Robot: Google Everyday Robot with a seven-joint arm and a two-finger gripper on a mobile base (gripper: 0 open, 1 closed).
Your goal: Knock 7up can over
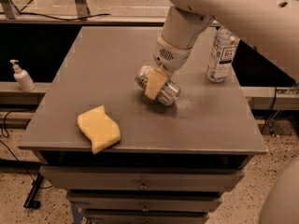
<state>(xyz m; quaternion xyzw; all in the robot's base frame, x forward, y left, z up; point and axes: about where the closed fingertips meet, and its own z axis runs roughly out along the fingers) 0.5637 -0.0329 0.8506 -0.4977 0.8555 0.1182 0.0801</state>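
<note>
The middle of the surface (107, 55) is being occupied by the gripper (155, 84), its fingers opening around the tilted 7up can (169, 94). Approach from above at the back right is being blocked by the arm (219, 8) and by the upright water bottle (222, 55). The front left edge is being obstructed by the yellow sponge (98, 127) — the back left and front right are being left open.
</note>
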